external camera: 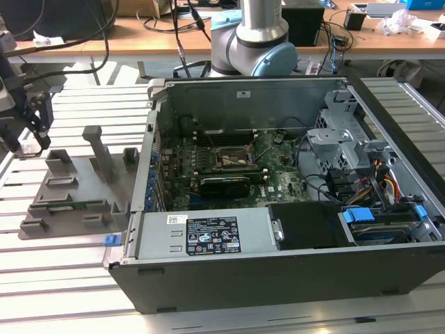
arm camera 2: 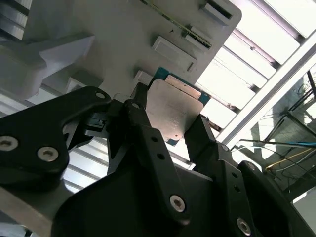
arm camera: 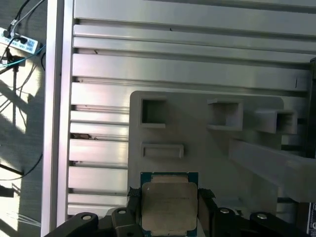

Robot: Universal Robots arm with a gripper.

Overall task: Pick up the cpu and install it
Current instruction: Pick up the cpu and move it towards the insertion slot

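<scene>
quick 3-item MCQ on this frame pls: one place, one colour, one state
1. Where is the cpu?
A. in the motherboard socket
B. at the grey tray, by the gripper
C. on the wooden desk

2. What colour is the cpu's top?
A. black
B. gold
C. dull silver

3. What state is the computer case in?
A. open, motherboard exposed
B. shut, panel on
C. wrapped in plastic

Answers:
1 B: both wrist views show it against the tray.
2 C: its metal top reads silver, with a teal edge.
3 A: the exterior view looks straight into the interior.
</scene>
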